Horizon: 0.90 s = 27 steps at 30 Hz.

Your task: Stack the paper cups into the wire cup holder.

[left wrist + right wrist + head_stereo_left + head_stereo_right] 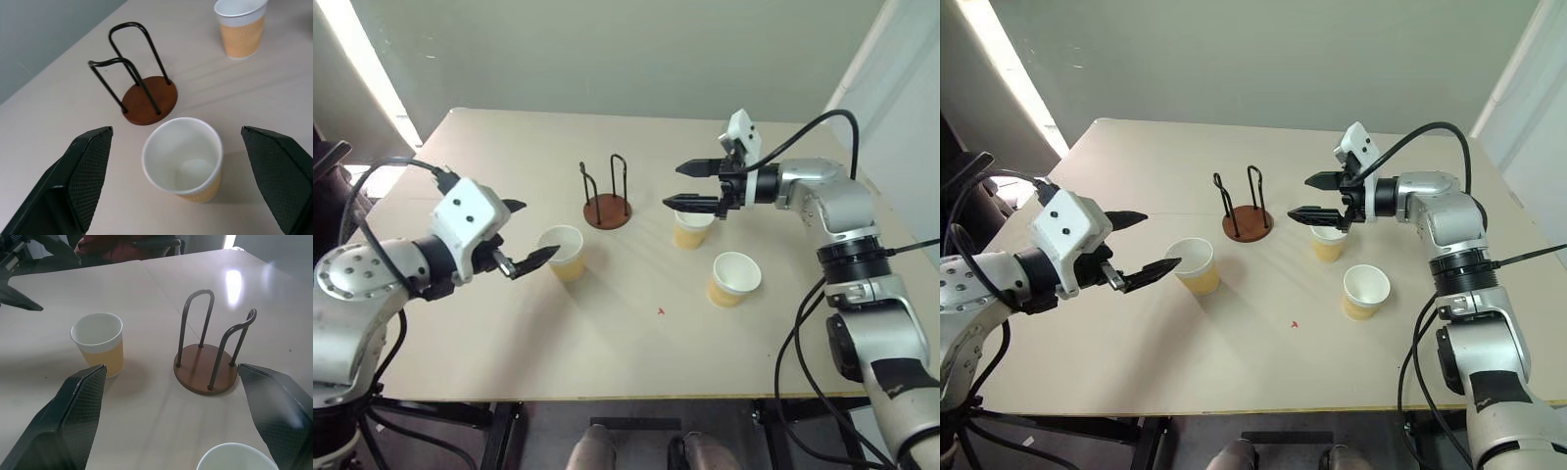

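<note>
Three yellow-tan paper cups stand upright on the table: one cup (563, 253) left of centre, a second cup (692, 230) right of centre, and a third cup (734, 279) nearer the front right. The wire cup holder (607, 210), a brown disc with black wire loops, stands empty behind and between the first two. My left gripper (538, 230) is open beside the left cup (183, 161), its fingers apart from it on either side. My right gripper (672, 186) hovers open just above the second cup, pointing left toward the holder (205, 369).
The beige table (509, 147) has a small red mark (661, 311) near the front middle. Black cables hang off both arms at the table's left and right edges. Bare tabletop lies behind the holder and along the front edge.
</note>
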Motion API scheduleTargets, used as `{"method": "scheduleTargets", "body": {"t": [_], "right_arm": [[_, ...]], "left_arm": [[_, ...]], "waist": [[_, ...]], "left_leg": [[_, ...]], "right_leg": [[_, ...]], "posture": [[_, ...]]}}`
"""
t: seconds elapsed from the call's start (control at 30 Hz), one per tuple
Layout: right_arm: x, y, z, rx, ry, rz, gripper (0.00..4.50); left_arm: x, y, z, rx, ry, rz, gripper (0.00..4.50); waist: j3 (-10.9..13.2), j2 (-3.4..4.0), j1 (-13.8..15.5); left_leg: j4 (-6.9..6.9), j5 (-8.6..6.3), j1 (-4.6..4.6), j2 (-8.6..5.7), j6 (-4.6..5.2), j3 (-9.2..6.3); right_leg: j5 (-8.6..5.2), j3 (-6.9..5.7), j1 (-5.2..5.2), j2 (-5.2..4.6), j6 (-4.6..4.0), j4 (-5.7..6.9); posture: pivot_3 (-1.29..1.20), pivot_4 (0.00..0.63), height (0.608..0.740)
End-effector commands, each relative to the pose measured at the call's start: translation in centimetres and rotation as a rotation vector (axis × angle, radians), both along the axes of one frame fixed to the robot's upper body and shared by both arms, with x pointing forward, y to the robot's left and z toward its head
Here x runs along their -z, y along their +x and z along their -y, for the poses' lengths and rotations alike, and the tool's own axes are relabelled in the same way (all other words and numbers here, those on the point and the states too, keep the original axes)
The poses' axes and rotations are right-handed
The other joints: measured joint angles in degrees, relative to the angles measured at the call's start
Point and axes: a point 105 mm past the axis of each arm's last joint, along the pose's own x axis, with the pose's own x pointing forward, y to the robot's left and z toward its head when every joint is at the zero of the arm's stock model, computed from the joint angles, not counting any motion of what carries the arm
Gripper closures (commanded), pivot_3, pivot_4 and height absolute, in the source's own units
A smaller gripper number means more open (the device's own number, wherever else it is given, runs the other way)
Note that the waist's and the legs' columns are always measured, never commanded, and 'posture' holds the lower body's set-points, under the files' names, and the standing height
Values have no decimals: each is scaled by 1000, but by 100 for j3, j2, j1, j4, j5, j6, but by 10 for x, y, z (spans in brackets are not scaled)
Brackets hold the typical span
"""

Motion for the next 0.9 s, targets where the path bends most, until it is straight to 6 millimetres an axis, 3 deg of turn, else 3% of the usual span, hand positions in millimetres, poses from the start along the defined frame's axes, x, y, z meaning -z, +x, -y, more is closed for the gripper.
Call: {"method": "scheduleTargets", "body": {"t": [0.03,0.9], "right_arm": [[-16,-3,4,6,11,61,59],[-11,-5,5,5,9,48,59]], "left_arm": [[-11,-3,5,25,15,50,14],[-10,-5,6,27,19,40,14]], "waist": [[0,0,0],[0,0,0]], "left_leg": [[0,0,0,0,0,0],[1,0,1,1,0,0]], "right_leg": [[0,0,0,0,0,0],[0,0,0,1,0,1]], "posture": [[0,150,740],[0,150,740]]}}
